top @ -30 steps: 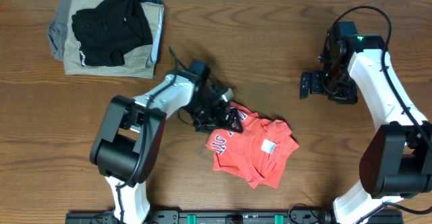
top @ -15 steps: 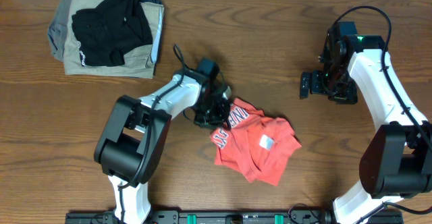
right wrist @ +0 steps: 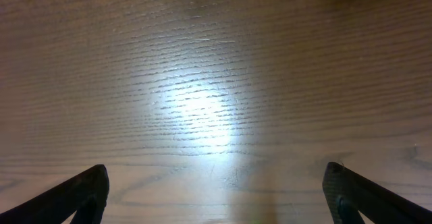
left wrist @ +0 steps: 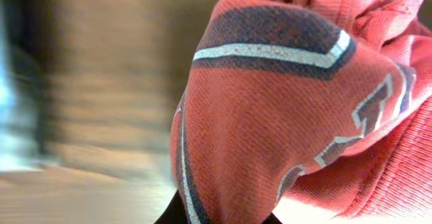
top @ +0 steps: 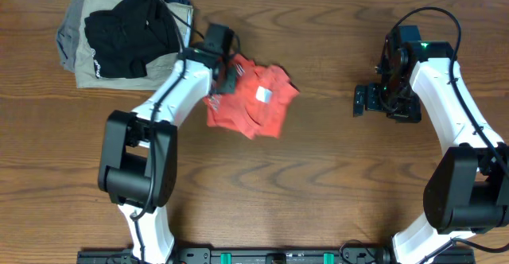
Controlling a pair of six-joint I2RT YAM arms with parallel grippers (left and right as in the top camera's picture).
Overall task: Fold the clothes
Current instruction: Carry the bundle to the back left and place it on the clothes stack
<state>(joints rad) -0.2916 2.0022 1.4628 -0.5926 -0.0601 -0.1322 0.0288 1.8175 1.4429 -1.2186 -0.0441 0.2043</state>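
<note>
The clothes, a bunched red-orange T-shirt (top: 253,99) with a small white neck label, hang and trail at the back-centre of the table. My left gripper (top: 223,67) is shut on the shirt's upper-left edge. The left wrist view is filled with the same T-shirt (left wrist: 270,116), its white-edged lettering showing, and the cloth is pinched between my left gripper (left wrist: 219,218) at the bottom edge. My right gripper (top: 387,102) stands open over bare wood at the right, far from the shirt. Its dark fingertips (right wrist: 84,191) are wide apart with nothing between them.
A pile of khaki and grey folded garments (top: 79,53) with a black garment (top: 131,21) on top lies at the back left, close to my left gripper. The wooden table (top: 318,184) shows bare boards in front and between the arms.
My left gripper has shut on the T-shirt and carried it from the table's middle up and to the left, toward the garment pile. The right arm has not moved.
</note>
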